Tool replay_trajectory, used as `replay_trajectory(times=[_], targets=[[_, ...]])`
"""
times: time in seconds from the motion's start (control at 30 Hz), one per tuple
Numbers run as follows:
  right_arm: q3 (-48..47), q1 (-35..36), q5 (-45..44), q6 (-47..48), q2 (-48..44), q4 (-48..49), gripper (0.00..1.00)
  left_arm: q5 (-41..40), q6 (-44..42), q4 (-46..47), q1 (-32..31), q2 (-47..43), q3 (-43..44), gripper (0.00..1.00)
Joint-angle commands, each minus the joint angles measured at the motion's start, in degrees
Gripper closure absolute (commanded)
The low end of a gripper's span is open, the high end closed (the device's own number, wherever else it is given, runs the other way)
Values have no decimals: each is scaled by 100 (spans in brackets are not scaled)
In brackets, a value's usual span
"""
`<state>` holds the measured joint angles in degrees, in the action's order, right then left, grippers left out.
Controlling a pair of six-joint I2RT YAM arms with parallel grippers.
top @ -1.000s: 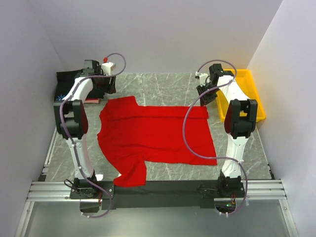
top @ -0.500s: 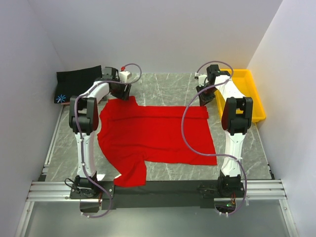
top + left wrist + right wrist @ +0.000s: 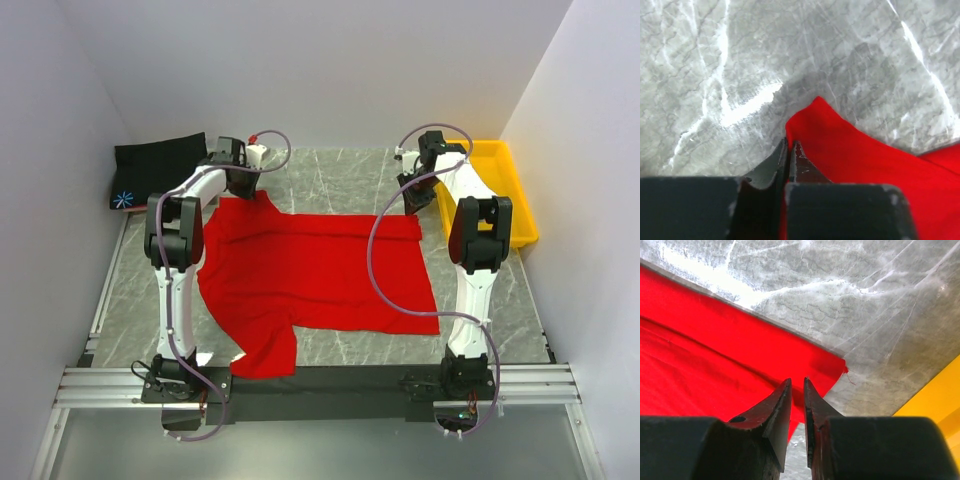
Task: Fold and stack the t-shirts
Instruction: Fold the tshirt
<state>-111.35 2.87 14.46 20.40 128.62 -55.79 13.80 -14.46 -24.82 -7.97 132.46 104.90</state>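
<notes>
A bright red t-shirt (image 3: 320,270) lies spread flat in the middle of the table. My left gripper (image 3: 243,186) is at its far left sleeve. In the left wrist view the gripper (image 3: 790,145) is shut, with the red cloth (image 3: 865,165) pinched between its fingers. My right gripper (image 3: 412,203) is at the shirt's far right corner. In the right wrist view its jaws (image 3: 797,381) are nearly together, with red cloth (image 3: 715,340) lying flat below the tips. A black t-shirt (image 3: 160,160) with a starburst mark (image 3: 123,199) lies folded at the far left.
A yellow tray (image 3: 520,215) stands along the right side, just beyond the right arm. White walls close in the table at the back, left and right. Grey marbled tabletop (image 3: 330,175) shows beyond the red shirt.
The left arm swung right, from over the black shirt to the red shirt's far sleeve, and shut on it. The right gripper's jaws drew together at the far right corner.
</notes>
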Motion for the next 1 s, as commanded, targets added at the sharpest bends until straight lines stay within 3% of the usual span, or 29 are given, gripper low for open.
replay_trajectory(times=[0.0, 0.3, 0.67, 0.83, 0.87, 0.97], targets=[[-115, 38, 39, -63, -38, -11, 77, 122, -39, -392, -3, -290, -128, 99], [219, 29, 127, -54, -416, 51, 78, 421, -189, -699, -3, -1819, -628, 99], [1097, 38, 84, 104, -1136, 217, 77, 1510, -206, -1201, -135, -4130, -3264, 99], [1449, 38, 39, 201, -1348, 279, 75, 1485, -312, -1201, -495, -4992, -4424, 99], [1467, 29, 48, 192, -1348, 270, 75, 1450, -303, -1166, -556, -5046, -4565, 99], [1494, 38, 83, 140, -1348, 279, 74, 1353, -259, -1069, -724, -5125, -4987, 83]])
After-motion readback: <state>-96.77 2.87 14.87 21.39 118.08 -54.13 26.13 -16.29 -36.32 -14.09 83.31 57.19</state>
